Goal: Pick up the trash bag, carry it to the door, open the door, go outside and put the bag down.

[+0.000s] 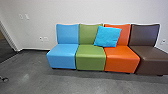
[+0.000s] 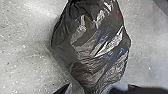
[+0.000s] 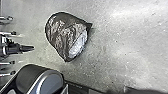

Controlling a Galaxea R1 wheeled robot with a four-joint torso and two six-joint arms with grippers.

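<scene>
A shiny black trash bag (image 2: pixel 92 47) looms large in the left wrist view, broad in its middle and tapering at two ends, with grey floor around it. From the right wrist, the dark bag (image 3: pixel 62 32) appears smaller and rounded, with a bright pale patch on one side. Whether the left gripper holds it cannot be told, since the grip point is hidden. Between the bag and the right wrist there is visible distance. At the far left of the head view stands a pale frame (image 1: pixel 9 35) beside a darker opening.
Four joined seats stand along the white wall (image 1: pixel 40 12): blue (image 1: pixel 62 56), green (image 1: pixel 90 58), orange (image 1: pixel 122 58) and brown (image 1: pixel 152 58). A bright blue cushion (image 1: pixel 107 36) leans on the backrests. Something small and dark (image 1: pixel 4 79) lies at the left edge.
</scene>
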